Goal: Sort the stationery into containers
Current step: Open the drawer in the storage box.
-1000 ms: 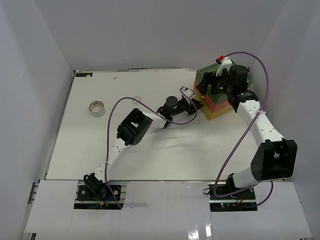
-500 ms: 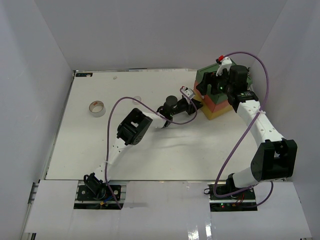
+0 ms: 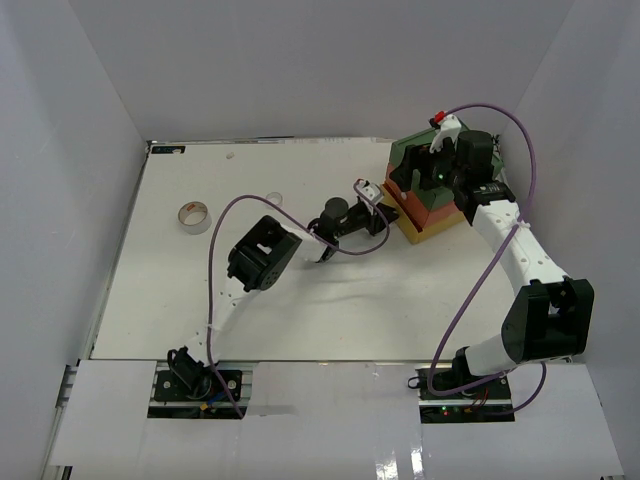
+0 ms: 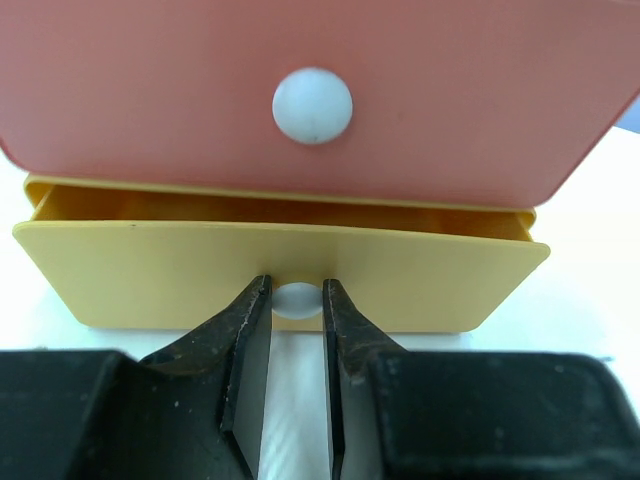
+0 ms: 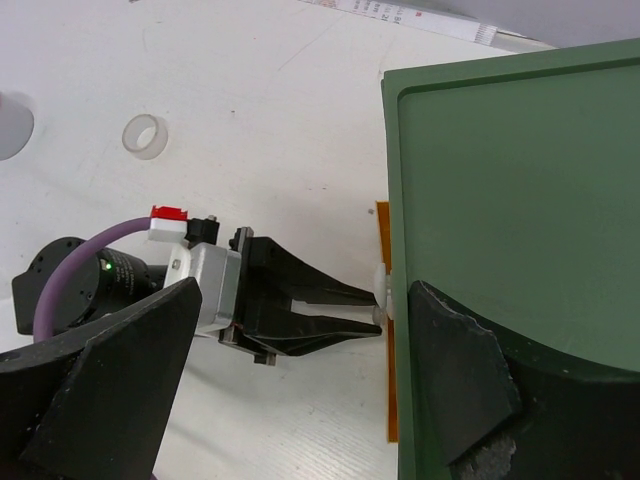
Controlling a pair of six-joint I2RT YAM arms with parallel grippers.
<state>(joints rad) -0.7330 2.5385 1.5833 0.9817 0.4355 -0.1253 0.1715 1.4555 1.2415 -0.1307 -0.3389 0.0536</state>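
The three-drawer chest (image 3: 428, 205) stands at the table's far right. My left gripper (image 3: 383, 210) is shut on the white knob (image 4: 297, 300) of the yellow bottom drawer (image 4: 150, 275), which is slid out a little under the orange-red drawer (image 4: 150, 100). My right gripper (image 3: 437, 165) is open; one finger (image 5: 460, 380) rests on the chest's green top (image 5: 510, 180). The left gripper also shows in the right wrist view (image 5: 375, 310). A beige tape roll (image 3: 194, 215) and a smaller clear roll (image 3: 272, 199) lie on the table at the left. Markers and pens are out of view.
White walls close in the table on three sides. The clear roll also shows in the right wrist view (image 5: 145, 136). A purple cable (image 3: 240, 205) loops over the left arm. The white tabletop (image 3: 300, 310) stretches to the near edge.
My left gripper has drawn back to the left with the knob, and the yellow drawer has slid out a little. The right gripper has stayed on the chest's top.
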